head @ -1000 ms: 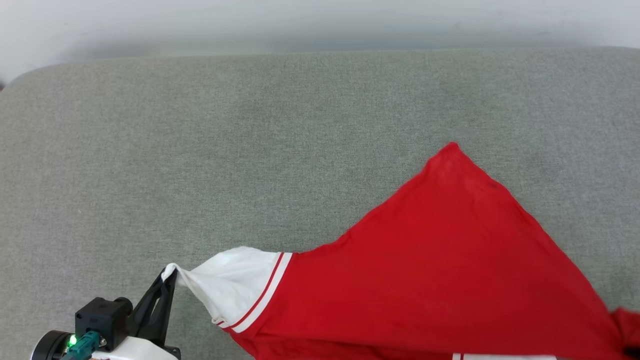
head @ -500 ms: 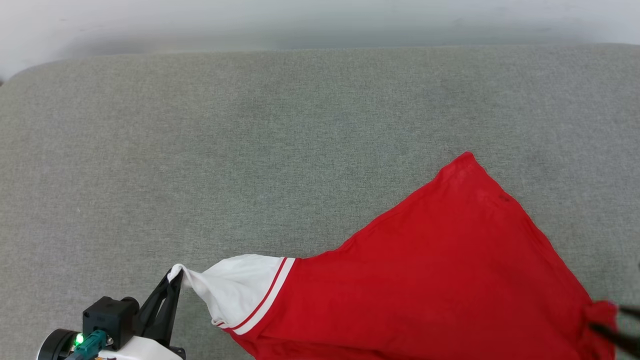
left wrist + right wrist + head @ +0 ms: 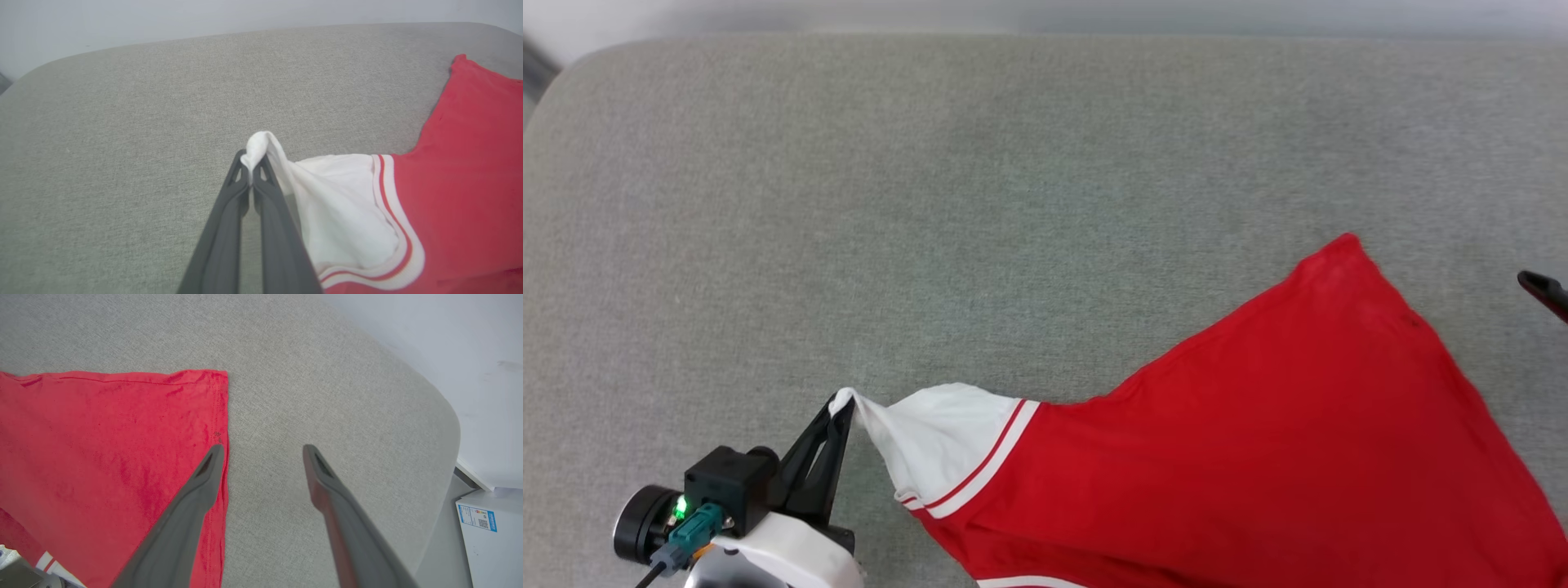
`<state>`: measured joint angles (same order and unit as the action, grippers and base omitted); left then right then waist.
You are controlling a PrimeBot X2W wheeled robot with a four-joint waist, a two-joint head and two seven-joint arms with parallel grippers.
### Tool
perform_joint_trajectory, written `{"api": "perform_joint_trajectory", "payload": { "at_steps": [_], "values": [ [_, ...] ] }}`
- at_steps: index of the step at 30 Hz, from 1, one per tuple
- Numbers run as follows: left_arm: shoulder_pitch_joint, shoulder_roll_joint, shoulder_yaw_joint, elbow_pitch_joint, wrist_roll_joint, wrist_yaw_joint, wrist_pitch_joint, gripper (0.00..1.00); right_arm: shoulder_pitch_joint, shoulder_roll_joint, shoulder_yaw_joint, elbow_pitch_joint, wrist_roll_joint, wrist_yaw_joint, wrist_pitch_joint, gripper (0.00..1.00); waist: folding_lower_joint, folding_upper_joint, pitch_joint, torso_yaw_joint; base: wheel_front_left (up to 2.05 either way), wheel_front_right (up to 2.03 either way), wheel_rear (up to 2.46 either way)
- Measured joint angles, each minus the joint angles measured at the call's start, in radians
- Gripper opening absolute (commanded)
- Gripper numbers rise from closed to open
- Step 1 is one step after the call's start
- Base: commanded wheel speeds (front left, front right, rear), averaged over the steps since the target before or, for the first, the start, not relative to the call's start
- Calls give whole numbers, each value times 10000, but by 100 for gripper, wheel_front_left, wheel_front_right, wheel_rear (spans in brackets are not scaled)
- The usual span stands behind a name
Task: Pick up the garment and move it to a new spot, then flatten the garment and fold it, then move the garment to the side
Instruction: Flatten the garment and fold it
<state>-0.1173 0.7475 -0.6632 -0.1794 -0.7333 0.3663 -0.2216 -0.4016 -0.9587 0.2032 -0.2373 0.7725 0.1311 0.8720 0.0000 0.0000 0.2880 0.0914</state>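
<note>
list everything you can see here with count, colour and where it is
garment: one, red with a white sleeve and red-and-white striped trim, spread over the near right part of the cushion
cushion: one, grey fabric, under the garment
wall: one, pale, behind the cushion
box: one, white with a blue-and-white label, past the cushion's edge, lower right of the right wrist view
left gripper: one, dark fingers, shut on the tip of the garment's white sleeve
right gripper: one, dark fingers, open, holding nothing, over the garment's red side edge and bare cushion
</note>
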Motion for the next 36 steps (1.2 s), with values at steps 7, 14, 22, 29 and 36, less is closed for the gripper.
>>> {"api": "perform_joint_trajectory", "payload": {
  "at_steps": [7, 14, 22, 29, 36],
  "values": [
    [-604, -288, -121, 140, 198, -163, 2, 0, -2891, 466, 2140, 1212, -366, 0, 1647, 100, 0, 0, 697, 494, 0, 0, 0],
    [-987, -591, -184, 270, 313, -324, -46, 0, -4591, 1298, 3689, 3051, -454, 0, 2374, 100, 1, 0, 1394, 861, 0, 0, 0],
    [-1365, -771, -198, 525, 428, -502, -121, 0, -5208, 2052, 4836, 4681, -462, 0, 1467, 100, 1, 0, 2096, 1086, 0, 0, 0],
    [-1380, -819, -190, 782, 454, -554, -188, 0, -5351, 2000, 5626, 5158, -142, -6, 673, 0, 0, 0, 1968, 1019, 0, 0, 0],
    [-1482, -646, -142, 842, 564, -616, -205, 0, -5430, 2046, 5925, 5451, 40, -2, -614, 0, 1, 0, 1337, 852, 0, 0, 0]
  ]
}}
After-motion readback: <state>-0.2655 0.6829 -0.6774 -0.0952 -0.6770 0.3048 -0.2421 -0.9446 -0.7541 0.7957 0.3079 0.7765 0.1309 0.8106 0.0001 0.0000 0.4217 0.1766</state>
